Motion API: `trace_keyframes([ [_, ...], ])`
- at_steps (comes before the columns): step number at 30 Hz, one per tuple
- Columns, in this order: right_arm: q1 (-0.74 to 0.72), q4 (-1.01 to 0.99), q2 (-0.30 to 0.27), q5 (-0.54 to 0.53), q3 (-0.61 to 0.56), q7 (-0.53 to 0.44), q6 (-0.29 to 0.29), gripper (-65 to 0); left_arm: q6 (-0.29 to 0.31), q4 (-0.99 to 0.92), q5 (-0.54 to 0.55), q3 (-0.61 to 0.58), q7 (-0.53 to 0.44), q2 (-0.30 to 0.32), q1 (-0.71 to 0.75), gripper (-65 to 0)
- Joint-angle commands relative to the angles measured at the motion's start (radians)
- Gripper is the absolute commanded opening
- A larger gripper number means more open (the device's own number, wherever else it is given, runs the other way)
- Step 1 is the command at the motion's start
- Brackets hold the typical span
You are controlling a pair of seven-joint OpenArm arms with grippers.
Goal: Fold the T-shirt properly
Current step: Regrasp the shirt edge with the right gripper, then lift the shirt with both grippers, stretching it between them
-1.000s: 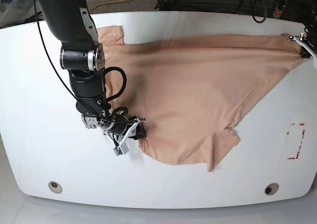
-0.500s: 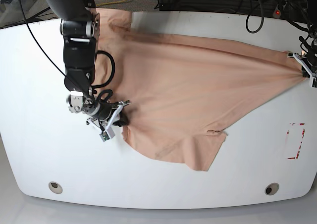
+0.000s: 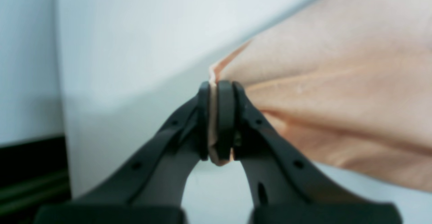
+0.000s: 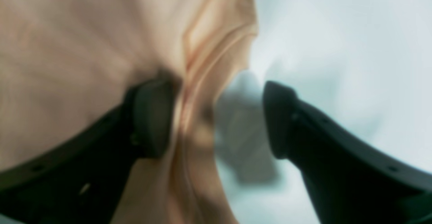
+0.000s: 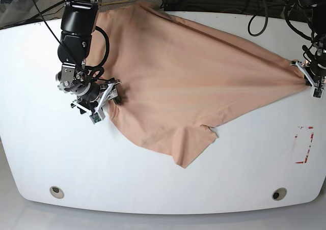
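Note:
The peach T-shirt (image 5: 193,82) lies spread and wrinkled across the white table (image 5: 153,189), one sleeve pointing toward the front. In the base view my right gripper (image 5: 107,102) sits at the shirt's left edge. Its wrist view shows the gripper (image 4: 219,119) open, a bunched fold of the T-shirt (image 4: 67,48) resting against the left finger (image 4: 152,119) and bare table beside the other. My left gripper (image 5: 307,76) at the table's right edge is shut on the shirt's stretched corner; up close the gripper (image 3: 216,122) pinches the T-shirt (image 3: 337,99) hem between its pads.
A red dashed rectangle (image 5: 304,144) is marked on the table near its right edge. Two round holes (image 5: 57,192) (image 5: 278,194) sit near the front edge. Cables (image 5: 265,6) run behind the table's back edge.
My right gripper has dragged the shirt's left edge farther left and back, then opened its jaws. The left gripper slid slightly forward along the right edge, still clamped on the corner.

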State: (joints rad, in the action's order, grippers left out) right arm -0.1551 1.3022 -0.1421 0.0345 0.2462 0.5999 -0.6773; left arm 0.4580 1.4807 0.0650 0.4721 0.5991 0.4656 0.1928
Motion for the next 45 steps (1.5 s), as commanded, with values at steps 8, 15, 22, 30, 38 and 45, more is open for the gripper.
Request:
trace_keyframes([
  [8, -0.202, -0.204, -0.052, -0.132, 0.081, 0.038, -0.021, -21.1, -0.009, -0.013, 0.002, 0.012, -0.017, 0.022, -0.017, -65.0],
  [15, -0.334, -0.445, -0.081, -0.244, 0.077, 0.038, -0.021, -21.2, -0.009, -0.008, 0.000, 0.012, -0.017, 0.022, -0.017, -65.0],
  [22, -0.351, -0.477, -0.024, -0.232, 0.058, 0.044, -0.021, -21.2, -0.009, -0.008, 0.000, 0.012, -0.015, 0.022, -0.019, -65.0],
  [30, -0.323, -0.473, 0.017, -0.222, -0.064, 0.036, -0.021, -21.4, -0.009, -0.007, 0.000, 0.015, -0.015, 0.020, -0.019, -65.0],
  [38, -0.324, -0.474, 0.011, -0.222, -0.072, -0.001, -0.021, -50.3, -0.009, -0.008, 0.000, 0.014, -0.015, 0.020, -0.019, -65.0],
  [45, -0.335, -0.470, -0.015, -0.222, -0.074, -0.002, -0.021, -65.0, -0.009, -0.007, 0.000, 0.010, -0.015, 0.020, -0.020, -65.0],
])
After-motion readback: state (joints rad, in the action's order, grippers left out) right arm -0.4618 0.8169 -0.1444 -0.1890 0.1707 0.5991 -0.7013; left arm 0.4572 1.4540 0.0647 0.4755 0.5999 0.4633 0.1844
